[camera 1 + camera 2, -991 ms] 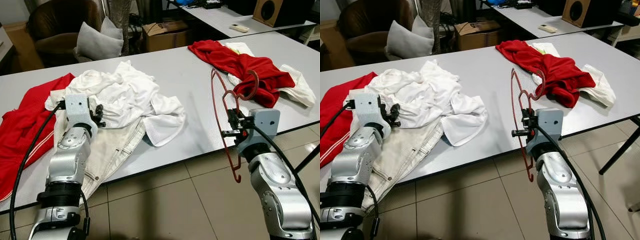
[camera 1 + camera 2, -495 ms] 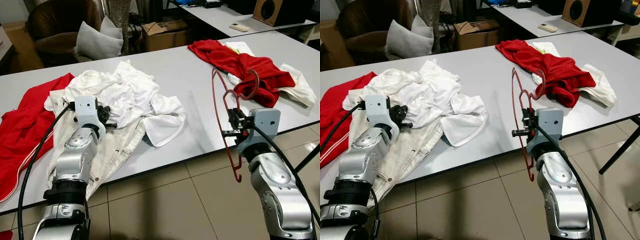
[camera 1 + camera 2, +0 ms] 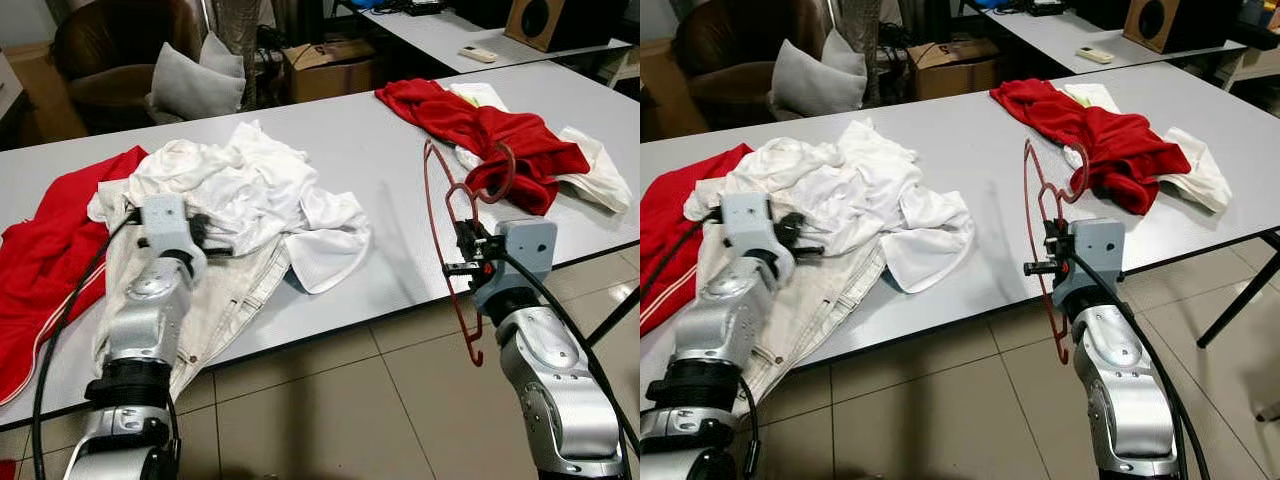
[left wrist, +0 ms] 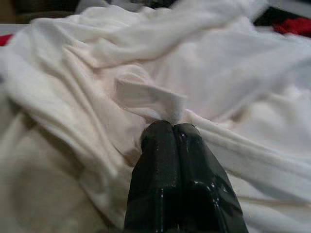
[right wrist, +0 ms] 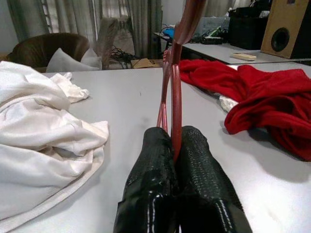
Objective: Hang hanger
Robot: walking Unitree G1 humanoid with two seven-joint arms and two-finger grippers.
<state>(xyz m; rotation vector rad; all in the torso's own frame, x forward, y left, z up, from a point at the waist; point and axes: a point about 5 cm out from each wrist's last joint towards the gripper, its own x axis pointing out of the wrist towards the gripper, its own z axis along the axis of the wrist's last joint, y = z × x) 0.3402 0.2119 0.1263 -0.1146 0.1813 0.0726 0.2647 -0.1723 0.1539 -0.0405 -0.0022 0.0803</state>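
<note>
One red hanger [image 3: 447,232] is held upright at the near table edge, clamped between the closed fingers of the right gripper [image 5: 173,141]. The left gripper [image 4: 172,127] is seen with fingers pressed together, pinching a fold of the white shirt [image 3: 255,190]. Two red garments are counted on the grey table [image 3: 385,150]: one at the far right [image 3: 480,125] over a white cloth [image 3: 600,175], one at the left edge [image 3: 45,250]. Beige trousers [image 3: 225,295] lie under the white shirt. Beyond the table, two grey cushions [image 3: 195,85] and a cardboard box [image 3: 330,65] are noted.
</note>
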